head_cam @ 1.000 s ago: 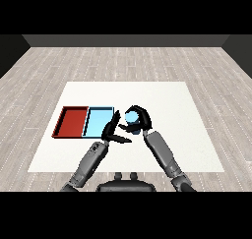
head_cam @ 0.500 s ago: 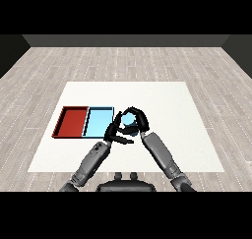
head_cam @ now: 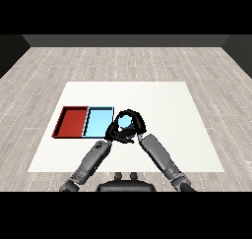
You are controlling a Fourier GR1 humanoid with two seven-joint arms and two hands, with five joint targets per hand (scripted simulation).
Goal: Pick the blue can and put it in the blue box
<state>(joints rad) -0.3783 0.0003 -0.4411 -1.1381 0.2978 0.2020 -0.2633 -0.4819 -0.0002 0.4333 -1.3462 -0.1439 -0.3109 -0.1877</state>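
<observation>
My right robot hand [head_cam: 135, 122], curled around the blue can [head_cam: 125, 121], has moved closer to the blue box [head_cam: 98, 122], nearly reaching its edge.

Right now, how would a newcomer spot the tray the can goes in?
On the white table, two trays lie side by side at the left. The light blue tray is the right one, beside the hands; its neighbour, the red tray, lies farther left.

blue can [head_cam: 125, 121] | pale blue, inside my curled right hand [head_cam: 136, 126] (partly hidden by fingers) | blue tray [head_cam: 98, 123] | flat, open, just left of that hand
</observation>
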